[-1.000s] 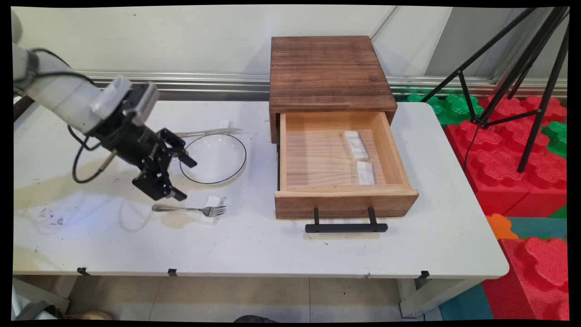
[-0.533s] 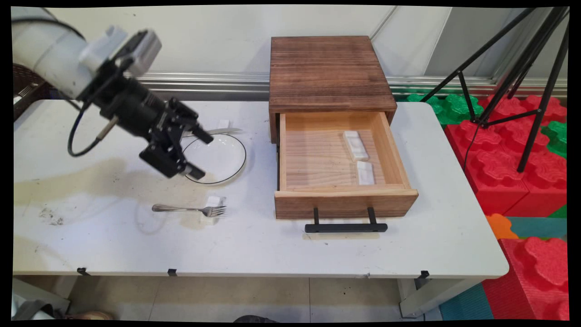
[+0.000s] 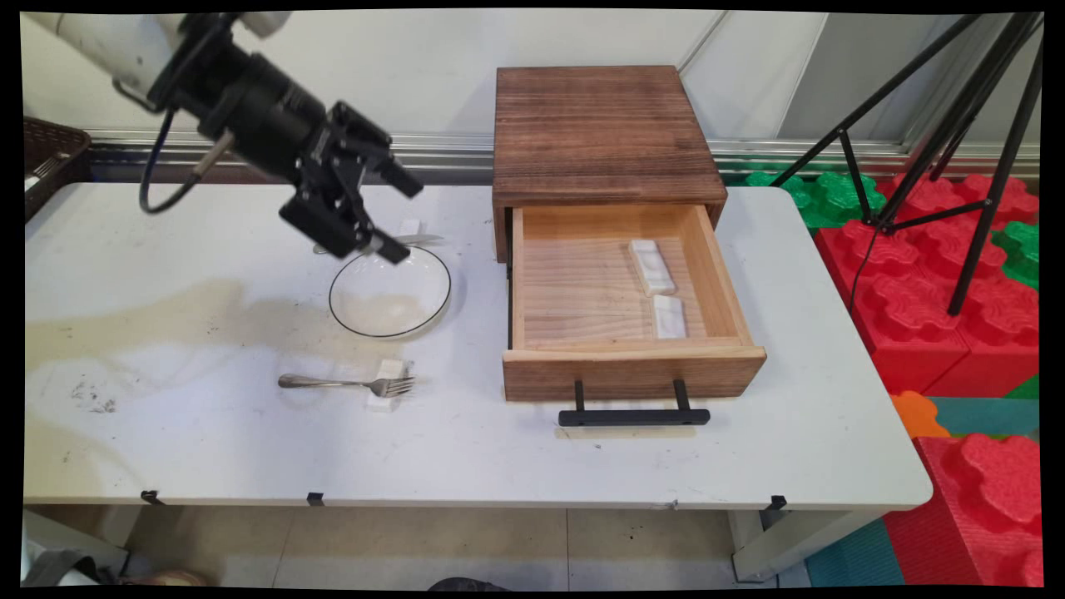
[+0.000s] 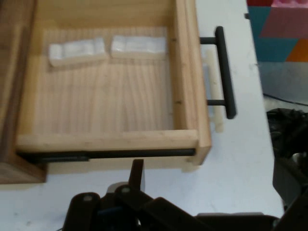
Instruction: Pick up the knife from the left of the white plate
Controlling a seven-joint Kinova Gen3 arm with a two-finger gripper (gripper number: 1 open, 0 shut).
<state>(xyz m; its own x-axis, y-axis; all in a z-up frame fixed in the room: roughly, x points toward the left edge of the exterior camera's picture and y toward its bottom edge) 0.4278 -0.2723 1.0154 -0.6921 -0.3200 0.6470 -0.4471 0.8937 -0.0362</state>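
Tool (image 3: 391, 218) hung raised over the table (image 3: 208, 433), fingers spread wide, nothing between them. Main view showed it above the far rim of a white plate (image 3: 390, 291), a knife (image 3: 413, 240) lying just beyond that rim and partly hidden behind the lower finger; a fork (image 3: 345, 383) lay nearer the camera, well below the tool, tines on a small white block (image 3: 389, 372). The open wooden drawer (image 3: 624, 333) stood off to the side the tool pointed toward. Hand view showed none of the tableware: only the drawer interior (image 4: 106, 103) ahead, two white blocks (image 4: 108, 49) along its far side, and the black handle (image 4: 225, 72).
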